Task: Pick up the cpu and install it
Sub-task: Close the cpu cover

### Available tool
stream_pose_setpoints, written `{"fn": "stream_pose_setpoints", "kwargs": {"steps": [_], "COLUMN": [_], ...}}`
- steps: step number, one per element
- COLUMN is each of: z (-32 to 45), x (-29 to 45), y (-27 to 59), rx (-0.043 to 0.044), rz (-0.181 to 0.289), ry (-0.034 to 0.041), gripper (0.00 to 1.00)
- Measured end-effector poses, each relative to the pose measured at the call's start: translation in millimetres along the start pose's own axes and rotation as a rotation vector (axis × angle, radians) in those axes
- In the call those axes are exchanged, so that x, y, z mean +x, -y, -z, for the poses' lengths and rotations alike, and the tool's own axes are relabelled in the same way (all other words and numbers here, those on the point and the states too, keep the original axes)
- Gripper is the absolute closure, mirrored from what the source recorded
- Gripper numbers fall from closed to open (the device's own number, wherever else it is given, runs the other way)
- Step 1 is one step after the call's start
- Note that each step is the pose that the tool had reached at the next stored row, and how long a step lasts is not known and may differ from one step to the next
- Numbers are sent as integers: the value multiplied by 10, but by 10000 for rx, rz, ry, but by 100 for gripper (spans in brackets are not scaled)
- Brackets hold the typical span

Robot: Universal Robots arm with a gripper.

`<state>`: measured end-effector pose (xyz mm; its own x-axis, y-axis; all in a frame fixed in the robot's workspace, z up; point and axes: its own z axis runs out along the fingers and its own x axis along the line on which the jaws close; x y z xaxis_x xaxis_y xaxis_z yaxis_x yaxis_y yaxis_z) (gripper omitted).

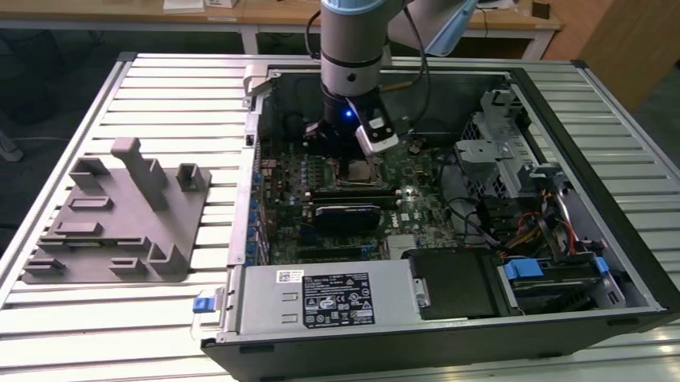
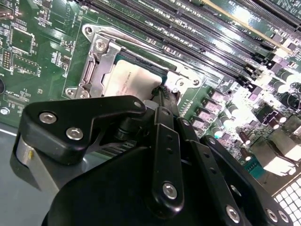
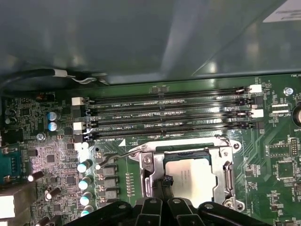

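Cpu [image 3: 188, 176], one, in one socket [image 3: 228, 175]; one tool [image 3: 163, 182], drawn together, at its edge.

Silver cpu [image 3: 190, 175], prob. flat in socket [image 3: 229, 176]

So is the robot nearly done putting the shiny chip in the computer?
Nearly. Done: the cpu lies inside the socket's metal frame on the motherboard. In hand: the end effector is right at the cpu's edge, low inside the computer case. Left: it hasn't pulled away, and I can't tell whether the cpu sits fully flat.
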<state>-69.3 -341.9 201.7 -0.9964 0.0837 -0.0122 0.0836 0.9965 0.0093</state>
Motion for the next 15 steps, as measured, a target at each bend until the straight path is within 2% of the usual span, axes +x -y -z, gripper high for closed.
{"fn": "stream_pose_setpoints", "kwargs": {"steps": [15], "z": [-33], "x": [20], "y": [1], "rx": [-4], "rz": [-1], "ry": [2], "gripper": [89]}}
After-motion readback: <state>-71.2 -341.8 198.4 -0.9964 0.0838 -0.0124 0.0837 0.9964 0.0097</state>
